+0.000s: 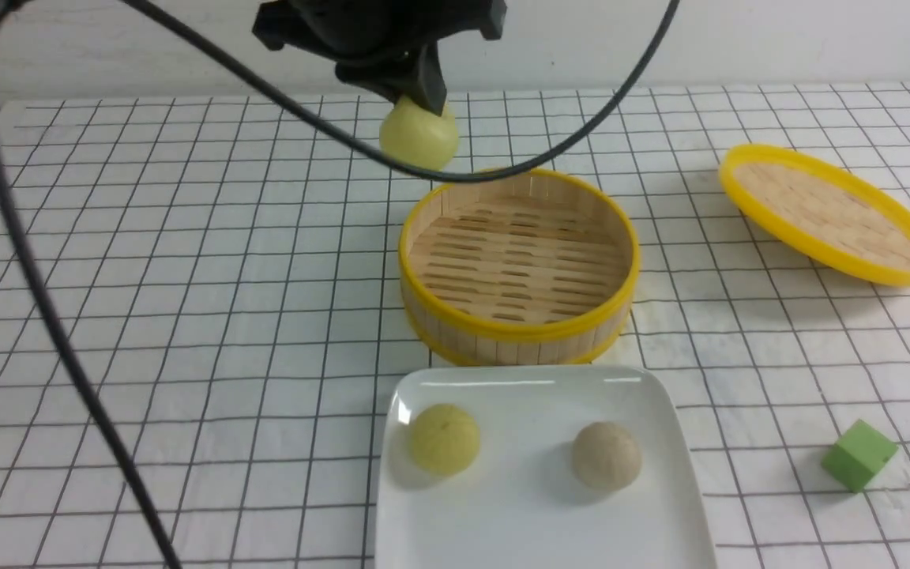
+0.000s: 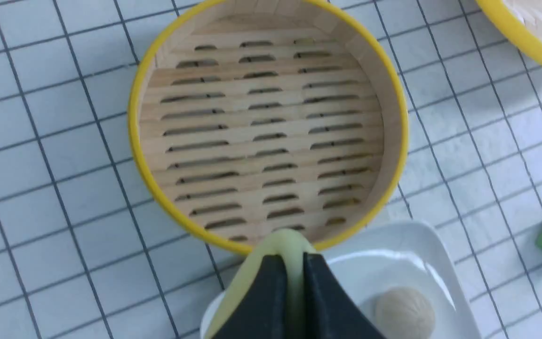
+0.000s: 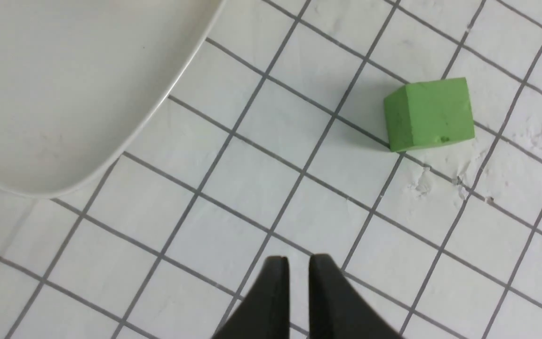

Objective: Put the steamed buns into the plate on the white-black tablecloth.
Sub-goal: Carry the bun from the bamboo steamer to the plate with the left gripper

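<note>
Currently, the left gripper (image 1: 427,101) clamps a yellow-green bun (image 1: 419,141) above the steamer's (image 1: 518,336) far rim. The right gripper (image 3: 298,263) is partly open, empty; the plate (image 1: 534,529) beside the steamer holds two buns (image 1: 444,438).

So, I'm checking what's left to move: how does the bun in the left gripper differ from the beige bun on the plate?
Colour: the held bun is pale yellow-green, the beige bun tan. State: the held bun is clamped in the left gripper, in the air; the beige bun sits free on the plate. Both are small round domes.

Bright, even overhead light; soft shadows, faint glare on plate (image 1: 502,383), mild blur.
</note>
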`<state>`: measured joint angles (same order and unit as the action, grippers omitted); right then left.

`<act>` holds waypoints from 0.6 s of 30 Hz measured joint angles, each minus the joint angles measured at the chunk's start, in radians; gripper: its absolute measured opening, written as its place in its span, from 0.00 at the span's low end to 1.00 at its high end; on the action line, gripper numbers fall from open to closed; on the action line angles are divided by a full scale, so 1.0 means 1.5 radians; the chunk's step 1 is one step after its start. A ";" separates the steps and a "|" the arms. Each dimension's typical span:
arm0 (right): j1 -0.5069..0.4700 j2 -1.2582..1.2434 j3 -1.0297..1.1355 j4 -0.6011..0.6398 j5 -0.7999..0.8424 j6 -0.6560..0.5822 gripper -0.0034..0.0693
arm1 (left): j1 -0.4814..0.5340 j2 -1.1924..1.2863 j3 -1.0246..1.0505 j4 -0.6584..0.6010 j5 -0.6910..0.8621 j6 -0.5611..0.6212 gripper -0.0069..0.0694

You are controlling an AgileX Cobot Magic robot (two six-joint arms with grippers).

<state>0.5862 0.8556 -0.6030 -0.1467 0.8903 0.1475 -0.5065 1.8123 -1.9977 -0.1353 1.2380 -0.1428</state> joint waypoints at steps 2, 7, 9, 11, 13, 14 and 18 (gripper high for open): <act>0.000 0.000 0.000 0.000 0.001 0.000 0.17 | -0.024 -0.037 0.084 -0.001 0.000 0.002 0.12; 0.000 0.000 0.000 0.000 0.005 0.000 0.18 | -0.107 -0.064 0.267 -0.002 -0.018 0.004 0.12; 0.000 -0.002 0.000 0.000 0.009 0.000 0.18 | -0.154 -0.053 0.350 -0.002 -0.100 0.004 0.12; 0.000 -0.008 0.000 0.000 0.016 0.000 0.18 | -0.180 -0.038 0.392 -0.002 -0.189 0.004 0.13; 0.000 -0.021 0.000 0.002 0.036 0.000 0.18 | -0.195 -0.018 0.416 -0.002 -0.252 -0.001 0.13; 0.000 -0.030 0.000 0.002 0.050 0.000 0.18 | -0.199 -0.004 0.423 -0.002 -0.278 -0.003 0.14; 0.000 -0.086 0.000 0.003 0.123 0.003 0.19 | -0.201 0.044 0.427 0.000 -0.333 -0.018 0.20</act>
<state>0.5862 0.7267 -0.6030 -0.1422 1.0748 0.1518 -0.8083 1.8779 -1.3571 -0.1357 0.7378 -0.1691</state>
